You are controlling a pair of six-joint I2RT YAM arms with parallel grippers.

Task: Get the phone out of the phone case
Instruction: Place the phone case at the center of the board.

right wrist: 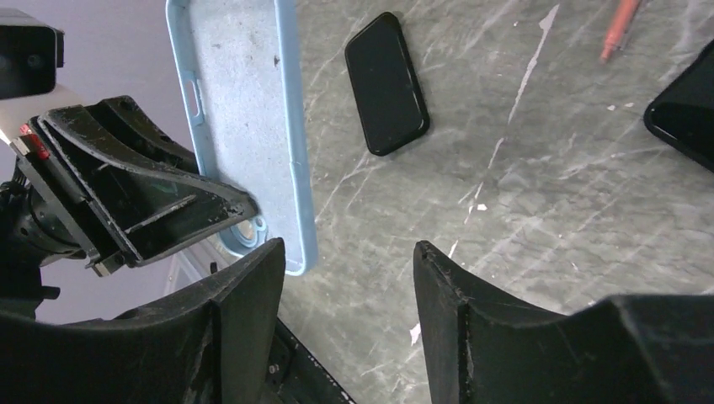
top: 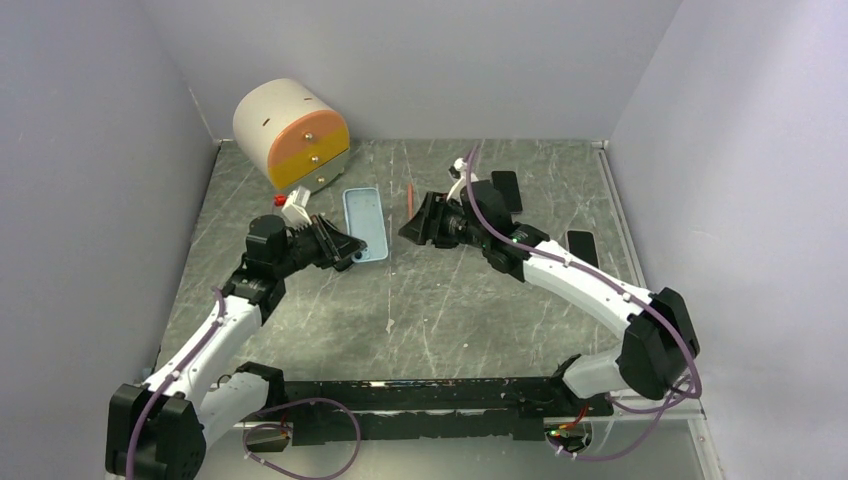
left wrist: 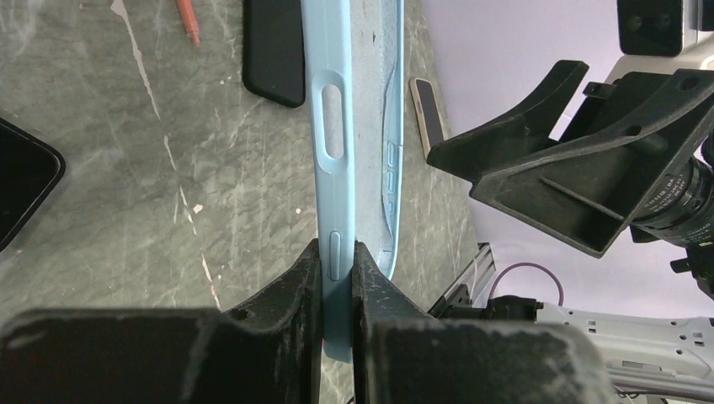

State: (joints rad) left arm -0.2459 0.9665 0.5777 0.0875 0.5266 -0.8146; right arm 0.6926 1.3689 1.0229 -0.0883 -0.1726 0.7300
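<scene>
With the right gripper (right wrist: 349, 278) wide and empty, the empty case (left wrist: 335, 198) pinched by the left gripper (left wrist: 338, 268) is best passed to the right gripper.

Phone case (top: 365, 222): pale blue, speckled grey lining.
Phone (right wrist: 386, 82): glossy black.
Tabletop (top: 450, 300): dark grey-green, white-scratched marbling.
Pen (top: 410, 200): red.
Drum (top: 290, 130): cream shell, orange-and-yellow face.
Walls (top: 90, 150): plain pale lilac.

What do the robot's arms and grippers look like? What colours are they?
Each arm has white shells and chunky black joints, the left arm and the right arm alike. A thin purple cable runs along each. The left gripper and right gripper are black, with two wedge-shaped fingers scuffed pale at the edges.
</scene>
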